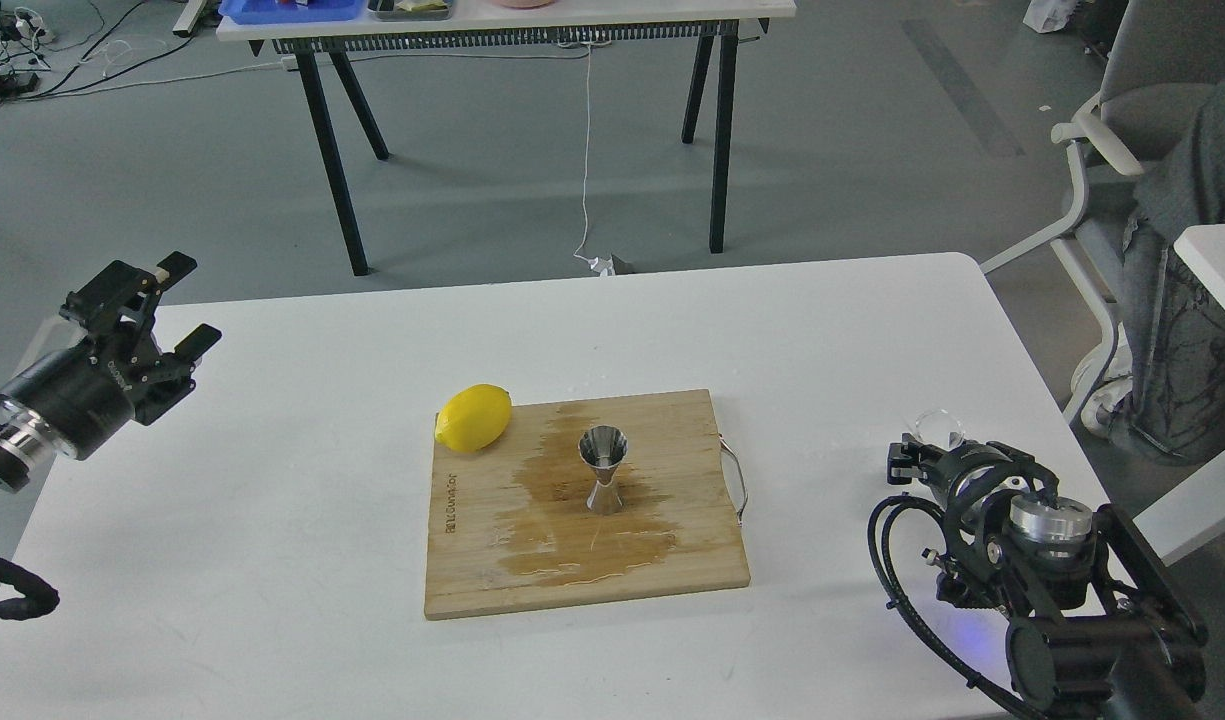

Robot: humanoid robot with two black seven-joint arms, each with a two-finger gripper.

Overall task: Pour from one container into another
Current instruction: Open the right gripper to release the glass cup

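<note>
Glass cup [938, 428] at right gripper [907, 462], left gripper [184, 305] agape

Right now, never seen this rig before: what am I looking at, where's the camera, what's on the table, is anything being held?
There is a single picture, taken from the robot's own head, looking forward and down at a white table. The two black arms at the sides are the robot's own.

The left gripper hangs above the table's left edge, fingers apart, holding nothing.

The right gripper is at the table's right edge, beside a clear glass cup. It seems to be gripping the cup, but the fingers are too dark to tell.

In the middle lies a wooden cutting board with a wet stain. A steel jigger stands upright on it, and a lemon rests on its back left corner.

The task is pouring from the cup into the jigger.
</note>
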